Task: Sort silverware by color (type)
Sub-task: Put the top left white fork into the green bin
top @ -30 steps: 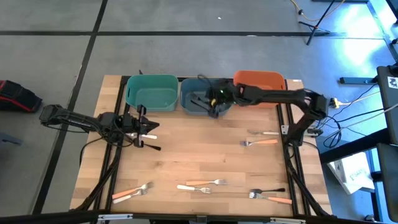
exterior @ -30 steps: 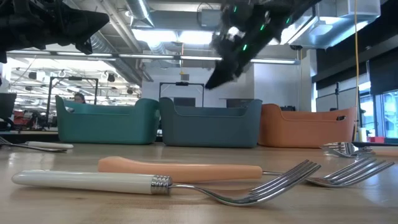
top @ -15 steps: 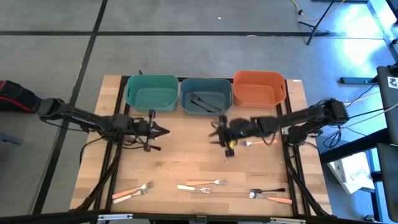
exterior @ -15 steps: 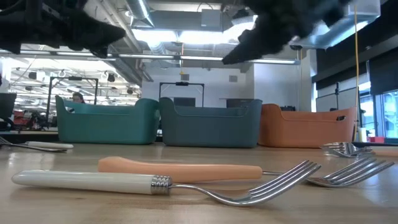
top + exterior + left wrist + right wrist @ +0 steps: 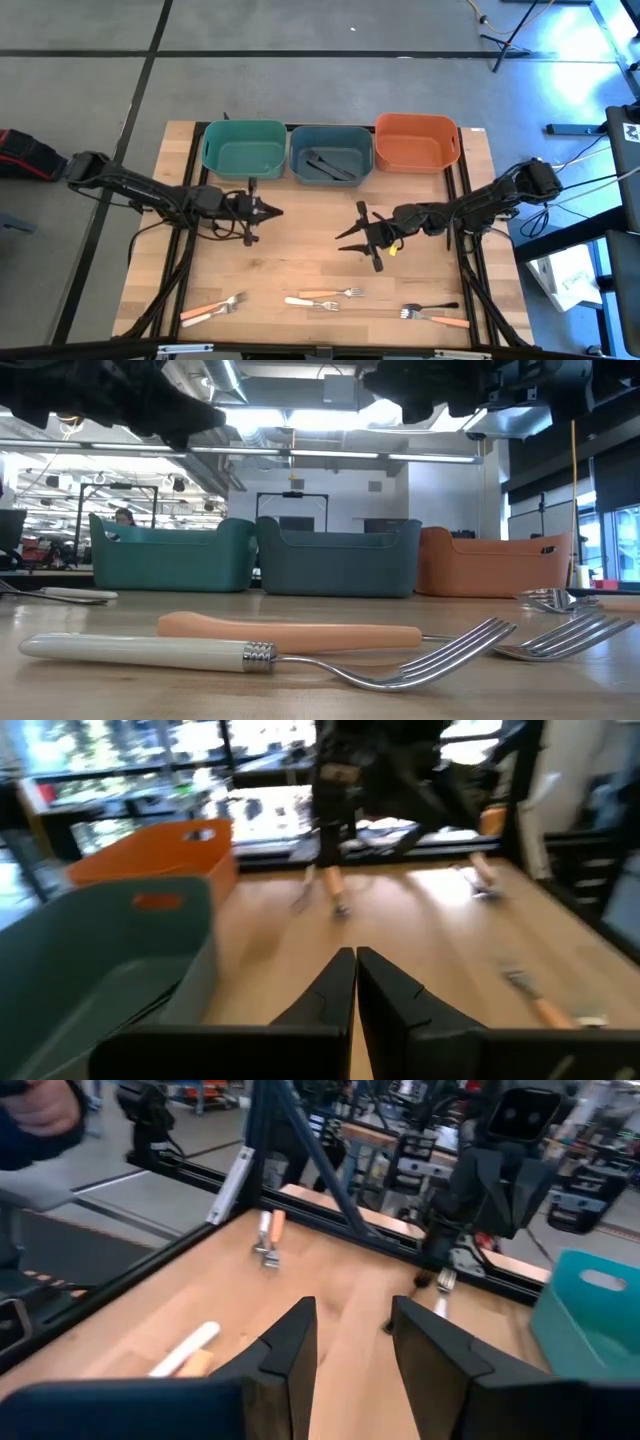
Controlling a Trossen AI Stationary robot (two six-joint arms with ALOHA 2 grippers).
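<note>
**Flat forks on bare wood: where I'd grab them**

Forks are scattered along the table's near edge: an orange one with a white one at the left [image 5: 212, 307], a white and orange pair mid-table [image 5: 322, 297], and a black and orange pair toward the right [image 5: 432, 314]. A couple of black ones already sit in the grey bin [image 5: 331, 154]; the teal bin [image 5: 243, 148] and orange bin [image 5: 416, 142] look empty from above.

The left gripper [image 5: 272, 211] is pinched shut with nothing in it, hovering over the table in front of the teal bin. The right gripper [image 5: 362, 234] hangs mid-table with its jaws spread, also empty, above the middle pair.

Handling guess: these look light and rigid, with smooth handles that could slip. They lie flat on the wood, so the fingers would need to come down straddling the handle. I'd pinch mid-handle, not the tines. Paired forks touch or overlap, so dragging the neighbour along is the risk.
</note>
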